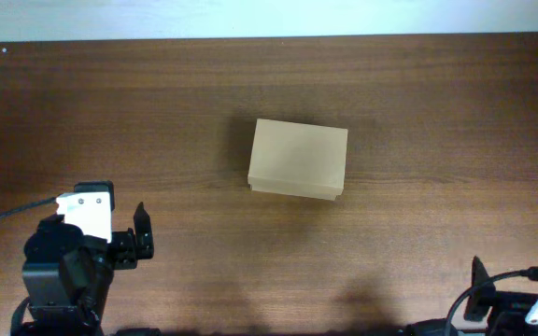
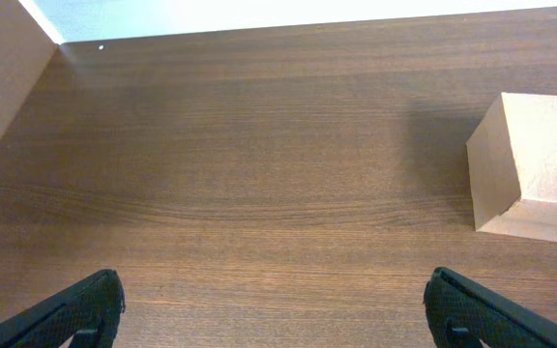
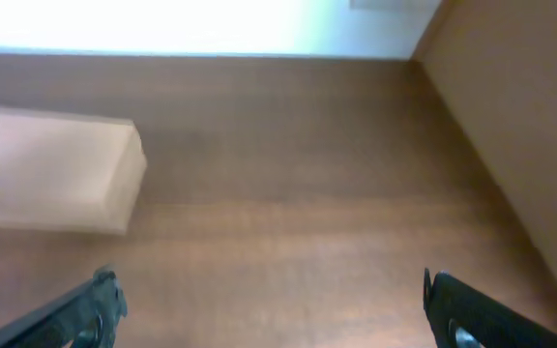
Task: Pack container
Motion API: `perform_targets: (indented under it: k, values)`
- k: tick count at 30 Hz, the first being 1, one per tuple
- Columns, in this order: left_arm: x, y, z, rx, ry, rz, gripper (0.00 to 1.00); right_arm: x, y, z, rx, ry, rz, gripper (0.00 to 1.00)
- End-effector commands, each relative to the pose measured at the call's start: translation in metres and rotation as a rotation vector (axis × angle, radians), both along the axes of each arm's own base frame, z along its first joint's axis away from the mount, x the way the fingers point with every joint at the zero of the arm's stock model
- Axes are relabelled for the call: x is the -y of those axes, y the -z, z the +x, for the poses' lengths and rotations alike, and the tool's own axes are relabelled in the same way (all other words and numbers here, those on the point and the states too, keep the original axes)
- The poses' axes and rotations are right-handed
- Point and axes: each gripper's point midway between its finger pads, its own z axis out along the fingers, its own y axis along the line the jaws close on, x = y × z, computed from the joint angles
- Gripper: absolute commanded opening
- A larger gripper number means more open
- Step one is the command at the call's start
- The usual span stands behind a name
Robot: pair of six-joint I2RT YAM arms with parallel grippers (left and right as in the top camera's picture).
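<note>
Container (image 1: pixel 299 159): small tan cardboard box, sitting just above centre of the overhead frame on the dark wood table (image 1: pixel 418 93). Lid (image 1: pixel 302 147) lies flat and looks closed; a thin seam shows along the lower edge. Nothing touches the box.

Left gripper (image 2: pixel 274 290): lower left of the overhead frame, well apart from the box. In its wrist view the jaws stand wide with only bare table between them, holding nothing. The box corner shows at the right edge of that view.

Right gripper (image 3: pixel 274 304): barely inside the lower right corner of the overhead frame. In its wrist view the jaws are likewise spread wide and empty. The box sits blurred at the upper left of that view.

Progress, as a judgement: no loose items are visible anywhere on the table and neither claw carries anything. With the lid down the contents cannot be seen, so I cannot tell whether the packing is finished or has not begun. If items are yet to go in, the lid must first be lifted.

Markings: none. The box sides and top are plain, with no label, print or brand legible in any view.
</note>
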Motion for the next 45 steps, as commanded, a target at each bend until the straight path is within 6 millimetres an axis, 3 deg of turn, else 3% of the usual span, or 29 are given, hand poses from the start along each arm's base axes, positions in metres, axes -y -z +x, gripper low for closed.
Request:
perform_targets:
  k: [1, 4, 6, 11, 15, 20, 24, 34, 40, 45]
  values:
    - [-0.002, 0.004, 0.000, -0.011, -0.016, -0.009, 1.00, -0.022, 0.001, 0.010, 0.076, -0.060, 0.110, 0.99]
    - [-0.002, 0.004, 0.000, -0.011, -0.017, -0.009, 0.99, -0.042, 0.005, 0.031, 0.164, -0.159, 0.170, 0.99]
    - [-0.002, 0.004, 0.000, -0.011, -0.016, -0.009, 0.99, -0.049, 0.021, 0.045, 0.184, -0.196, 0.188, 0.99]
    - [-0.002, 0.004, 0.000, -0.011, -0.016, -0.009, 1.00, -0.051, 0.093, 0.081, 0.174, -0.223, 0.205, 0.99]
    - [-0.002, 0.004, 0.000, -0.011, -0.016, -0.009, 0.99, -0.049, 0.150, 0.098, 0.148, -0.220, 0.210, 0.99]
    - [-0.002, 0.004, 0.000, -0.011, -0.016, -0.009, 1.00, -0.047, 0.186, 0.105, 0.166, -0.218, 0.203, 0.99]
    - [-0.002, 0.004, 0.000, -0.011, -0.016, -0.009, 0.99, -0.047, 0.202, 0.106, 0.162, -0.217, 0.204, 0.99]
    - [-0.002, 0.004, 0.000, -0.011, -0.016, -0.009, 1.00, -0.047, 0.214, 0.106, 0.136, -0.215, 0.209, 0.99]
    - [-0.002, 0.004, 0.000, -0.011, -0.016, -0.009, 0.99, -0.048, 0.241, 0.104, 0.063, -0.207, 0.224, 0.99]
    - [-0.002, 0.004, 0.000, -0.011, -0.016, -0.009, 1.00, -0.047, 0.241, 0.104, 0.065, -0.204, 0.222, 0.99]
